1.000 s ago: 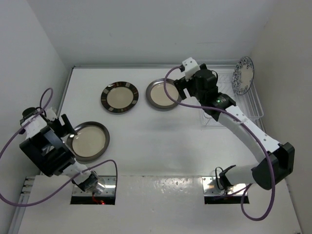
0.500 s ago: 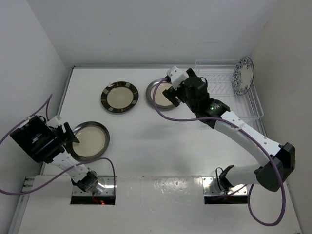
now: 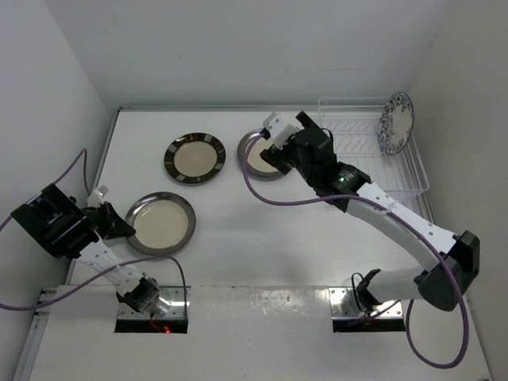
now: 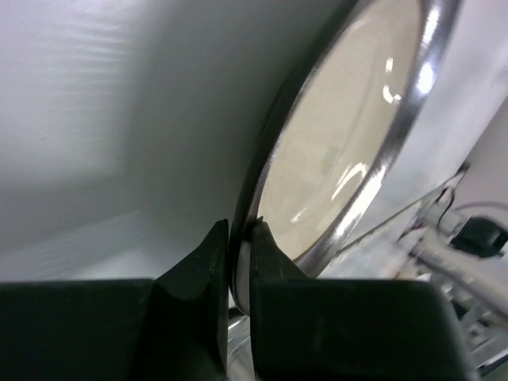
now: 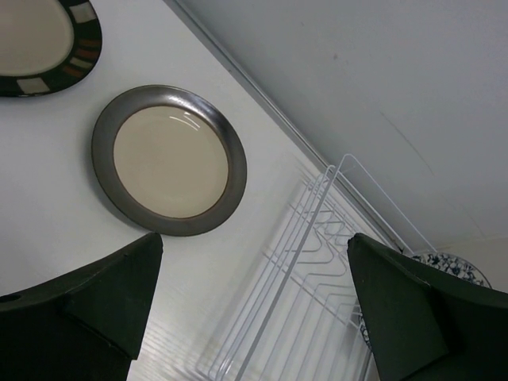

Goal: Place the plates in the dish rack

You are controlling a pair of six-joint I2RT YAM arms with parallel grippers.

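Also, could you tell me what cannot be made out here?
Top external: the right gripper hides its own fingertips and part of the far silver-rimmed plate.
Top external: the dish rack tines are too thin to show which slot holds the floral plate.
Left wrist: the near silver-rimmed plate, pinched by the left gripper, runs off the top edge.
Right wrist: the striped plate is cut by the corner.
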